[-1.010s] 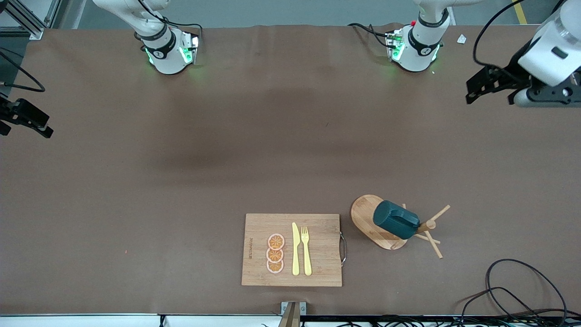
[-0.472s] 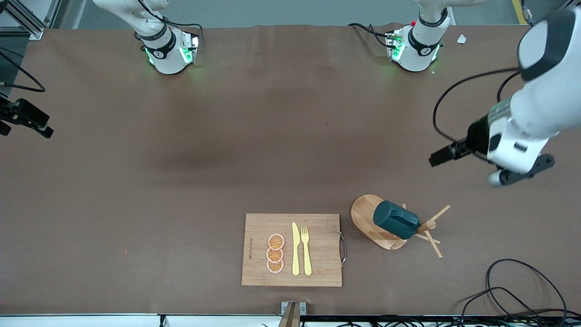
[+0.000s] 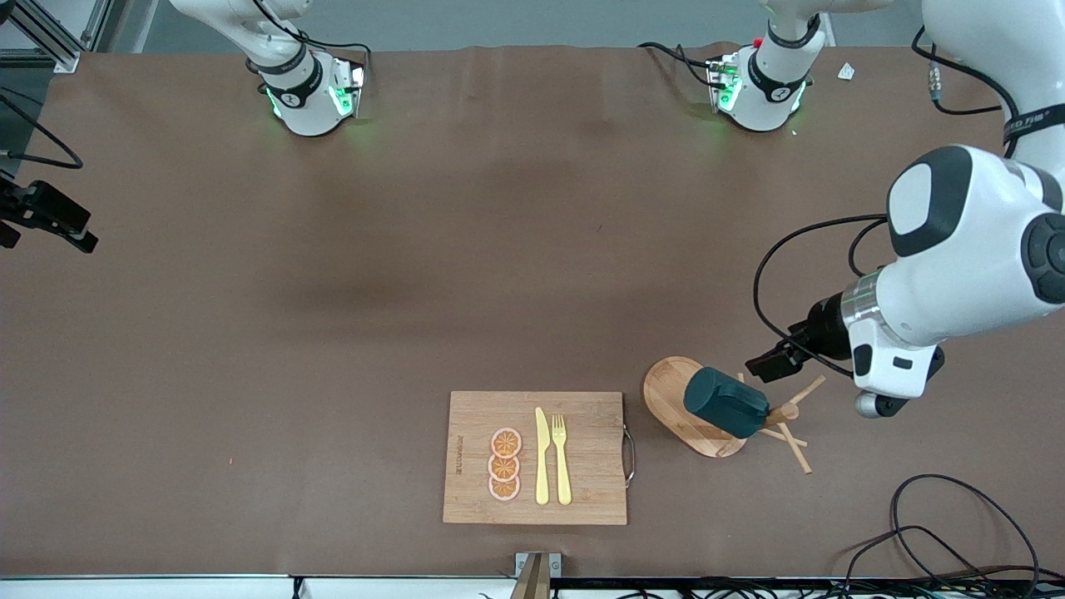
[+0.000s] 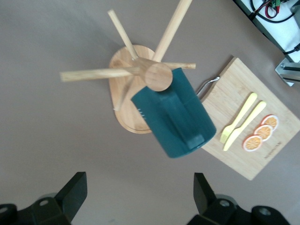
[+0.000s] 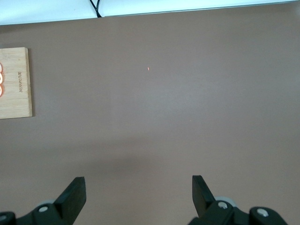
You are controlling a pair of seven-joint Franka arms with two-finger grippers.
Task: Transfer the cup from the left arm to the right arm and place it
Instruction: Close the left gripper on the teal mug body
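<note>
The dark teal cup (image 3: 725, 403) hangs tilted on a peg of the wooden peg rack (image 3: 676, 398), its bottom toward the front camera. It also shows in the left wrist view (image 4: 176, 117), handle side up, with the rack's oval base (image 4: 123, 99) under it. My left gripper (image 3: 770, 364) is open and empty in the air just beside the rack's pegs, apart from the cup; its fingertips (image 4: 75, 190) frame bare table in the left wrist view. My right gripper (image 3: 48, 220) waits open and empty over the right arm's end of the table, above bare table (image 5: 138, 194).
A wooden cutting board (image 3: 535, 457) with a yellow knife (image 3: 542, 456), a yellow fork (image 3: 562, 459) and orange slices (image 3: 504, 464) lies beside the rack, toward the right arm's end. Black cables (image 3: 957, 532) loop near the table's front corner at the left arm's end.
The left arm has swung down from over the table's edge near its base to just beside the peg rack. The cup, the rack and the right arm have not moved.
</note>
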